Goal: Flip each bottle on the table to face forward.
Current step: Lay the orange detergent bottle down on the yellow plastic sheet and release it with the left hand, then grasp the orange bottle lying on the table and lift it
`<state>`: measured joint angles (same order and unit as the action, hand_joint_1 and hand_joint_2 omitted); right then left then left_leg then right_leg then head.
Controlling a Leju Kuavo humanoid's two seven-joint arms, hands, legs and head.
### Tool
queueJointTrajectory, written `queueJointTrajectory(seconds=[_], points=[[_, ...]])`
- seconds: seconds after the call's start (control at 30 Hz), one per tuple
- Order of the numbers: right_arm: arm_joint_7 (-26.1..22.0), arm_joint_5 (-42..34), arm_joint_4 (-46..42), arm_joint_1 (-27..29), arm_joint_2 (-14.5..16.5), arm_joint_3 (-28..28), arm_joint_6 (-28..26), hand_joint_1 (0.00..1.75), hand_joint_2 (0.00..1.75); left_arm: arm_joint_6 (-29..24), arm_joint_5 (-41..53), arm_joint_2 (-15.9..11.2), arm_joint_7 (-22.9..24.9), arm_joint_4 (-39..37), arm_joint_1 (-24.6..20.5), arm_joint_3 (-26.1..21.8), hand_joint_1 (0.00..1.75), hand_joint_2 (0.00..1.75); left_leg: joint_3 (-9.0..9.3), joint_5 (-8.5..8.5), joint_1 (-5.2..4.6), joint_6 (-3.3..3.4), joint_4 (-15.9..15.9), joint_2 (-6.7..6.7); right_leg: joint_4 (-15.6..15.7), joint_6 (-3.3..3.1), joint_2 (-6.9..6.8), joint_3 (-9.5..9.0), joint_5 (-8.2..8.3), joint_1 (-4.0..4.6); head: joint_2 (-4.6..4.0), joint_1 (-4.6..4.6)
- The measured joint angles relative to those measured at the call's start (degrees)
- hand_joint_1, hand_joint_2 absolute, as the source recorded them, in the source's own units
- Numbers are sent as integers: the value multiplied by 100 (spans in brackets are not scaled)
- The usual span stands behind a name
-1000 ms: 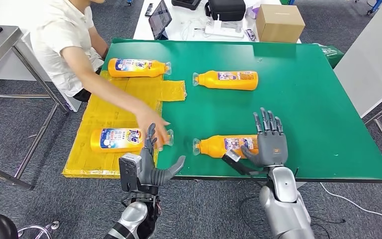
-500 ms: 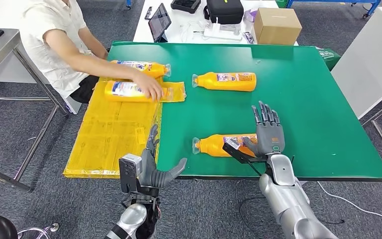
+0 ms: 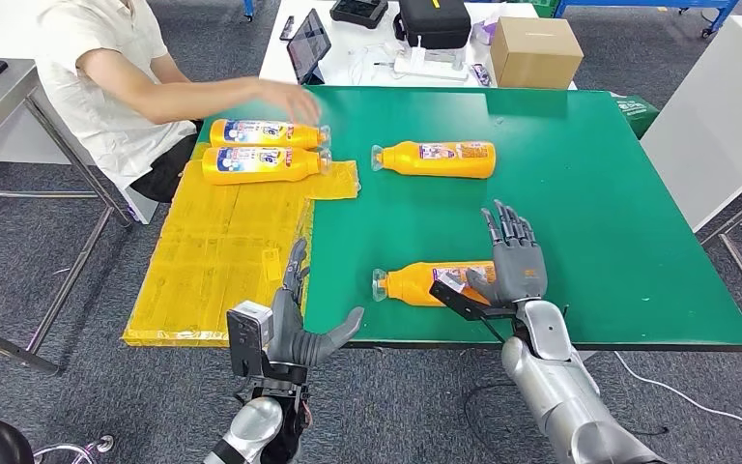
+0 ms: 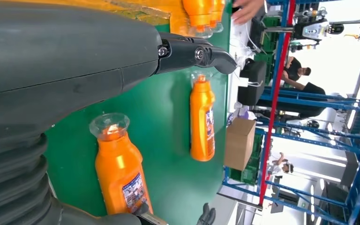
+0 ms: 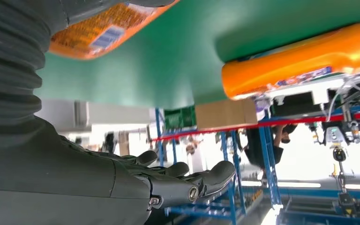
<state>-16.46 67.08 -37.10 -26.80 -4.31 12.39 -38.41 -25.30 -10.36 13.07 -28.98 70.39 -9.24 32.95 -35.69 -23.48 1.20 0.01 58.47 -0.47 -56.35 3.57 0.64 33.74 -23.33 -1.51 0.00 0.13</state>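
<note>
Four orange plastic bottles lying on their sides on the green table (image 3: pixel 618 193), clear caps pointing toward the robot's left for the two on bare green and toward its right for the other pair. Nearest bottle (image 3: pixel 425 281) close to the front edge, label up, print too small to read, partly hidden behind the right hand (image 3: pixel 512 266). Right hand raised over that bottle's base end, fingers straight and spread, gripping nothing. Far bottle (image 3: pixel 437 159) alone mid-table, small label showing, writing unreadable. Two labelled bottles (image 3: pixel 261 150) side by side and touching on the yellow plastic sheet (image 3: pixel 213 261), white-and-blue labels up, brand lettering blurred. Left hand (image 3: pixel 299 324) raised above the front edge beside the yellow sheet, fingers apart, thumb out, empty. Person's hand (image 3: pixel 295 100) reaching above the pair, not touching either. Brown cardboard box (image 3: pixel 537 50) on the white desk beyond.
</note>
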Motion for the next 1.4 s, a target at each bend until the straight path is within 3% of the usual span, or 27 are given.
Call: queueJointTrajectory(seconds=[0.13, 0.23, 0.33, 0.53, 0.67, 0.77, 0.9, 1.0, 1.17, 1.4], points=[[-413, -582, -320, 190, -2, 167, -75, 0, 175, -34, 151, -26, -66, 137, 22, 79, 0, 175, -11, 0, 0, 0, 0, -1, -1, 1, -1, 2, -1, 0, 0, 1], [-776, -487, -791, 473, 73, 150, -179, 0, 175, -134, 256, -30, -166, 204, 24, 131, 0, 175, -31, 3, 0, 0, 0, -4, -4, 2, -2, 15, -1, 0, 0, 1], [-1149, -253, -1269, 735, 229, -60, -187, 0, 175, -203, 291, -30, -221, 213, 20, 195, 0, 175, -50, 6, 0, -1, 0, -5, -6, 3, -2, 33, 0, 0, 0, -1], [-1439, -113, -1769, 937, 450, -380, -187, 0, 175, -248, 306, -30, -248, 213, 15, 236, 0, 175, -73, 5, 0, -1, 0, -9, -6, 6, -5, 52, -4, -1, 0, 1], [-2154, 199, -2132, 1015, 786, -936, -187, 0, 175, -318, 294, -30, -312, 206, -13, 278, 0, 175, -83, 4, -1, -1, 0, -8, -6, 6, -4, 65, -3, -1, 0, -1], [-2305, 191, -2304, 1018, 1012, -1232, -187, 0, 175, -370, 295, -30, -381, 202, -25, 317, 0, 175, -87, 4, 0, -1, 0, -9, -6, 6, -8, 68, -4, -1, 0, -1], [-2285, 163, -2438, 1009, 1162, -1347, -187, 0, 175, -399, 322, -30, -420, 204, -38, 367, 0, 175, -90, 4, 0, -2, 0, -8, -6, 5, -7, 71, -4, -1, 0, 0], [-1879, 308, -2332, 966, 1190, -1327, -180, 0, 175, -351, 300, -30, -368, 204, -50, 380, 0, 175, -92, 4, 0, -1, 0, -9, -6, 6, -10, 71, -4, -1, 0, 0], [-803, -600, -1451, 713, 854, -651, 153, 0, 175, -239, 320, -40, -306, 205, -46, 382, 0, 175, -96, 6, -1, 1, 0, -16, -6, 6, -16, 70, -4, -2, 0, 1], [-636, -1647, -860, 673, 483, 186, 973, 0, 175, -121, 395, -73, -221, 210, -19, 379, 0, 175, -102, 6, 0, 1, 0, -17, -6, 6, -17, 79, -5, -1, 0, -1]])
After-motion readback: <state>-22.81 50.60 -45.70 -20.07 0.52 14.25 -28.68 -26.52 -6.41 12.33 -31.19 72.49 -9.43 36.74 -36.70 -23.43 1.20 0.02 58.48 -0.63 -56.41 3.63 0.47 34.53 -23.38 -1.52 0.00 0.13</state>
